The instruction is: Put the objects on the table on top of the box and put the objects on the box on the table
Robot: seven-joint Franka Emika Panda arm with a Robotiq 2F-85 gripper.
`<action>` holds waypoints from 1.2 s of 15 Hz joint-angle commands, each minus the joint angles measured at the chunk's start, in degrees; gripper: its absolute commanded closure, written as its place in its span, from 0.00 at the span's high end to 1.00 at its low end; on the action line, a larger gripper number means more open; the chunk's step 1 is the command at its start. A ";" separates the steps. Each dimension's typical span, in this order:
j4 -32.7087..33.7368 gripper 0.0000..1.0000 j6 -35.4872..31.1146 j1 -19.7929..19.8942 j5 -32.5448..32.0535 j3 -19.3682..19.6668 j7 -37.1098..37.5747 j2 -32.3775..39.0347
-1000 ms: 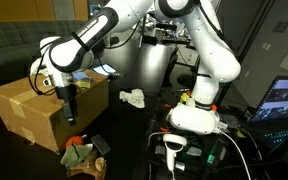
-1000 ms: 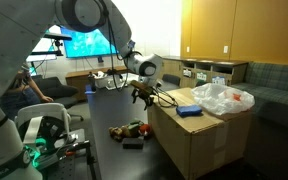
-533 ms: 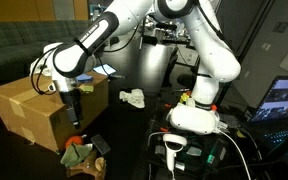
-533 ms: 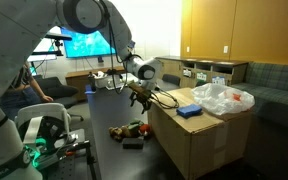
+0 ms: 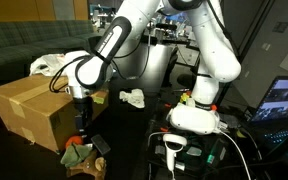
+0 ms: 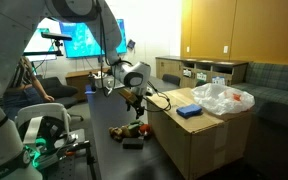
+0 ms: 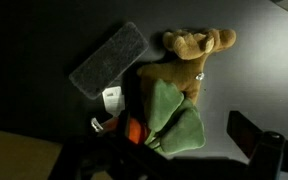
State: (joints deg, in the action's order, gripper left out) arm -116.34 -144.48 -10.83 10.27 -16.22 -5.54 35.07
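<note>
A brown plush toy [image 7: 189,55] against a green-leaved orange carrot plush lies on the dark table [image 7: 254,70], beside a grey rectangular block [image 7: 109,60]. In both exterior views the toy [image 5: 79,155] [image 6: 129,130] sits at the foot of the brown cardboard box [image 5: 29,110] [image 6: 199,145]. My gripper [image 7: 164,150] [image 5: 81,122] [image 6: 134,100] hangs open just above the toy, with nothing between its fingers [image 7: 254,135]. On top of the box lie a crumpled clear plastic bag [image 6: 224,97] [image 5: 49,65] and a flat blue object [image 6: 189,111].
A white crumpled item [image 5: 132,98] lies on the table behind the gripper. The robot's base [image 5: 194,115] stands to one side with cables and a handheld device [image 5: 174,150]. A grey-green sofa [image 5: 14,45] runs behind the box. A lit screen [image 6: 84,40] glows at the back.
The gripper has come down a little and moved sideways to just above the toy on the table. It stays open. No object has moved.
</note>
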 commanded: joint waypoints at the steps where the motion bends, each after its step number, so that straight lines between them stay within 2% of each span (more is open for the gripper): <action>1: -13.82 1.00 -11.63 -2.76 2.06 0.87 9.58 -9.52; 5: -23.64 1.00 -19.59 -8.33 1.34 3.30 24.14 -16.04; 8: -25.96 1.00 -19.65 -12.55 0.12 5.18 32.54 -17.67; 12: -22.93 1.00 -19.43 -14.72 0.94 4.81 37.38 -14.01; 14: -21.42 1.00 -20.85 -12.98 3.79 2.30 35.68 -11.95; 18: -17.85 1.00 -20.85 -13.39 4.99 2.64 35.62 -9.07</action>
State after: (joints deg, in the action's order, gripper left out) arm -137.53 -164.18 -24.41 14.10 -13.13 30.22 23.40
